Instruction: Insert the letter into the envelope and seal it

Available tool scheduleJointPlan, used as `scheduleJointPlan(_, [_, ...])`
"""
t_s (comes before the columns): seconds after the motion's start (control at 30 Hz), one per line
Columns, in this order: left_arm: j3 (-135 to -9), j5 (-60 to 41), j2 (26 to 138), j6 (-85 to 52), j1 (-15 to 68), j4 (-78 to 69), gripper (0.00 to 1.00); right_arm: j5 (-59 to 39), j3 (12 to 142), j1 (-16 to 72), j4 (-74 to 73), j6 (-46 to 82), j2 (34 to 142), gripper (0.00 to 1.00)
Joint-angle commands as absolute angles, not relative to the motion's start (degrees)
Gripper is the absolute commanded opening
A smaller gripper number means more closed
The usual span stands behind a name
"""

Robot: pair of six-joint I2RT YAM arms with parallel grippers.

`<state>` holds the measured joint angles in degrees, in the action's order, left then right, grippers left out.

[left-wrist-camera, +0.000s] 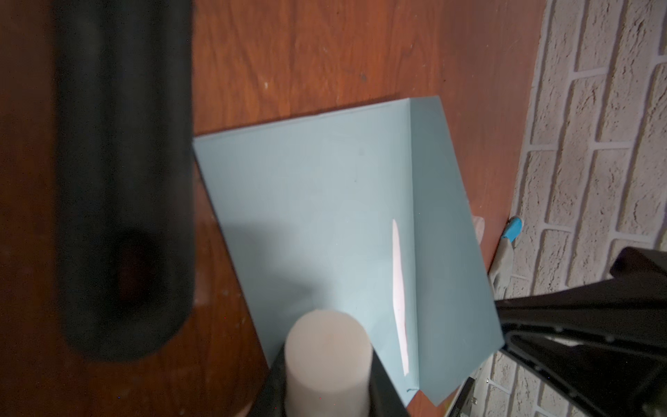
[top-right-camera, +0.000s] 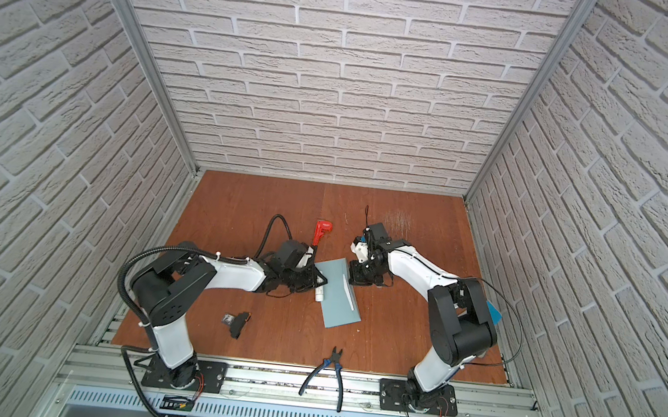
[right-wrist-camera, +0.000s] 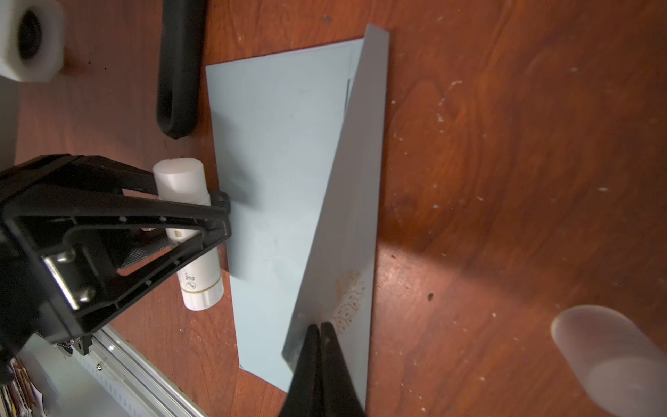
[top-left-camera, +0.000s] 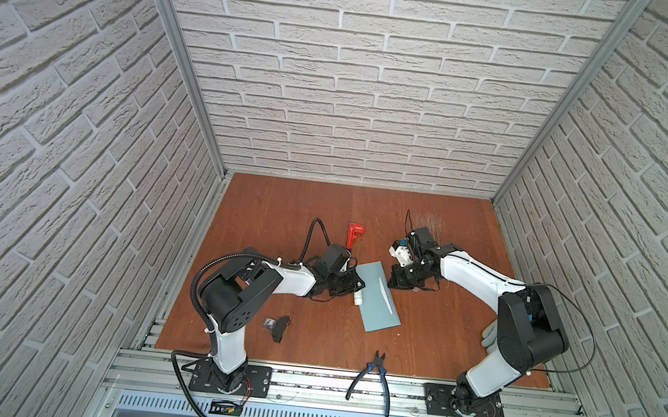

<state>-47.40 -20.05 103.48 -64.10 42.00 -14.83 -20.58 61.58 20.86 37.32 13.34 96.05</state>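
Matt paper envelope (top-left-camera: 375,309) on glossy wooden table (top-left-camera: 281,221)

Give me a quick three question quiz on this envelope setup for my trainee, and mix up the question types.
1. True or false: the left tool grips the pliers.
2. The right tool is shut on: A the flap, B the glove, C the red wrench.
3. Fill in: the flap stands ____ off the envelope, not pressed flat.
Key: 1 false, it grips the glue stick. 2 A. 3 raised.
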Motion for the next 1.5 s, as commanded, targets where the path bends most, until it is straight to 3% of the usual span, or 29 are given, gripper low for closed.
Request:
scheduleJointPlan(0.0, [-47.86,-19.47,104.69,-63.11,41.66,-12.76,0.00,-19.17,63.31,22.77,39.13,14.27,97.61,0.05])
scheduleJointPlan(1.47, [-46.47,-20.12,104.52,-63.46,41.75,-15.21,0.00,-7.13,70.68,31.17,43.85,18.98,108.55,0.05])
